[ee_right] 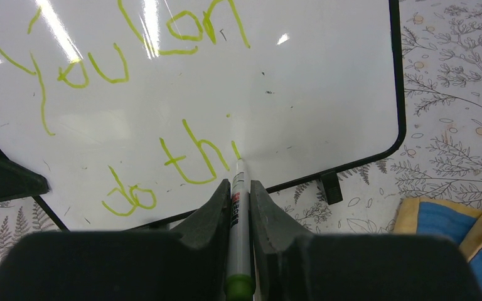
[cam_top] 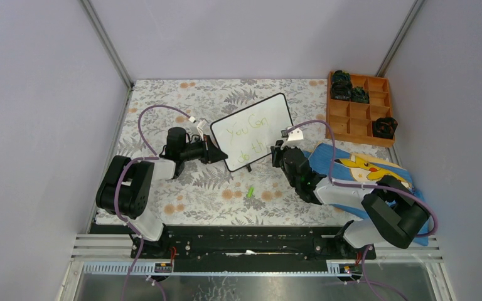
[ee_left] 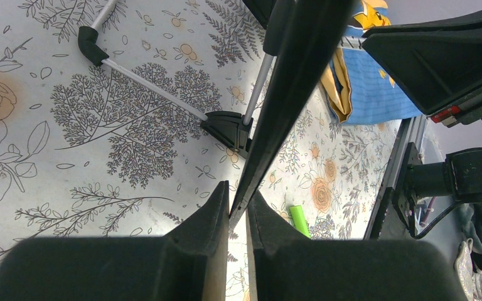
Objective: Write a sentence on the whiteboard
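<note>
The whiteboard (cam_top: 277, 107) stands tilted on its small black feet at the middle of the table. My left gripper (cam_top: 218, 152) is shut on its left edge; the left wrist view shows the black frame (ee_left: 289, 81) edge-on between the jaws (ee_left: 237, 207). The sentence (cam_top: 248, 135) is in light green and reads "You Can" above "do thi" (ee_right: 169, 163). My right gripper (ee_right: 240, 186) is shut on a grey marker (ee_right: 239, 207) with a green end. The marker tip touches the whiteboard (ee_right: 326, 81) just right of the "h", at a short fresh stroke.
A green marker cap (cam_top: 250, 192) lies on the floral tablecloth in front of the board, also seen in the left wrist view (ee_left: 299, 221). A wooden compartment tray (cam_top: 359, 119) with black items stands at the back right. A blue cartoon cloth (cam_top: 364, 168) lies under the right arm.
</note>
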`<state>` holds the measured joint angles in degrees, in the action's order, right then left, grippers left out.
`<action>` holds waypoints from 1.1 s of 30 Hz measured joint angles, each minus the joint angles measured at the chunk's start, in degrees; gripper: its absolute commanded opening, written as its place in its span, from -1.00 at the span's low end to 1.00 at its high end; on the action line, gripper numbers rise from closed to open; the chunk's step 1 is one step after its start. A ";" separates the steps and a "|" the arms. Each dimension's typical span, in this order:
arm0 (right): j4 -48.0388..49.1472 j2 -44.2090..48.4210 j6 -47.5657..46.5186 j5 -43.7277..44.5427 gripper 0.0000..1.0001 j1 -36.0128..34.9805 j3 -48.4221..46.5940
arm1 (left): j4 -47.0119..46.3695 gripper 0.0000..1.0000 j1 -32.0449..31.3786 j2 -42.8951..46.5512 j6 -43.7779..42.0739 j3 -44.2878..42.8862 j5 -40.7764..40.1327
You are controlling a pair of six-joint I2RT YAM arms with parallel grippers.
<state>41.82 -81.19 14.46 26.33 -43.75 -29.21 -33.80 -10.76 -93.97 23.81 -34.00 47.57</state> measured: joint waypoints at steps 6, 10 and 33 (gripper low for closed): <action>-0.96 0.94 0.28 -0.02 -1.00 0.00 0.24 | 0.00 -1.00 -0.07 0.00 0.00 0.00 0.00; -2.05 3.32 0.37 0.02 -1.00 0.00 0.24 | 0.02 -1.00 -0.07 0.00 0.00 0.00 0.00; -2.14 2.14 -0.33 2.56 -1.00 2.64 -2.89 | 0.04 -1.00 -0.09 0.00 -0.02 0.00 -0.02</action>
<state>39.68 -79.05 14.13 28.88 -41.10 -32.10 -33.76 -10.85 -93.97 23.79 -34.00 47.55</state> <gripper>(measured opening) 0.186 0.181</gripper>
